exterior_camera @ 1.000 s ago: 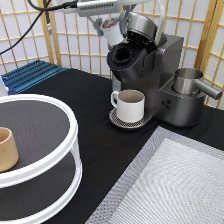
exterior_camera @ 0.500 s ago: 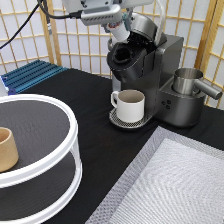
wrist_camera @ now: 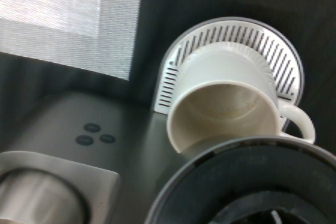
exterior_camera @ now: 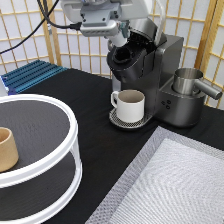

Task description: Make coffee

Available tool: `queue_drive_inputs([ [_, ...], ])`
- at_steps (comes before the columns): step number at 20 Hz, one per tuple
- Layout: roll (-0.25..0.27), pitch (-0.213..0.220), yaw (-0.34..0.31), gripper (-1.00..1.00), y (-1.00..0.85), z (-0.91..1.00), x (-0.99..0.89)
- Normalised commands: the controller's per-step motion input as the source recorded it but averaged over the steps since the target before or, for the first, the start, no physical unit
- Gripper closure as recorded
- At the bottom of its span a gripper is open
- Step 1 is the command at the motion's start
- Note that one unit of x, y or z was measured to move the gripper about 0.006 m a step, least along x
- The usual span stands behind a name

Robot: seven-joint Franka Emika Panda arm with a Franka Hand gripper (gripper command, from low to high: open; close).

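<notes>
While pod stays gripped, tool (exterior_camera: 121,41) hovers (above brewer (exterior_camera: 145,65)).

Exterior view high across the table; wrist view close, slanting down; both on mug (exterior_camera: 130,104) (wrist_camera: 225,117) and coffee machine (exterior_camera: 150,75) (wrist_camera: 67,135).

The arm's hand reaches in from the exterior view's top, its grey-and-white wrist body lying roughly level. The gripper (exterior_camera: 120,42) hangs below it, tilted down toward the exterior view's right, near the top centre of the view
</notes>
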Motion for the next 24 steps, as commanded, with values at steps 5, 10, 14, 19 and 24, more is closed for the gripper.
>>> queue_drive_inputs([
  [5,0.076,0.04,-0.096,1.0,0.41,-0.03,-0.07],
  [10,0.083,0.03,-0.096,1.0,0.2,-0.01,0.0],
  [14,0.098,0.03,-0.085,1.0,0.01,-0.14,0.0],
  [19,0.071,0.033,-0.1,1.0,0.07,-0.11,-0.02],
  [24,0.066,0.033,-0.105,1.0,0.09,-0.05,-0.03],
])
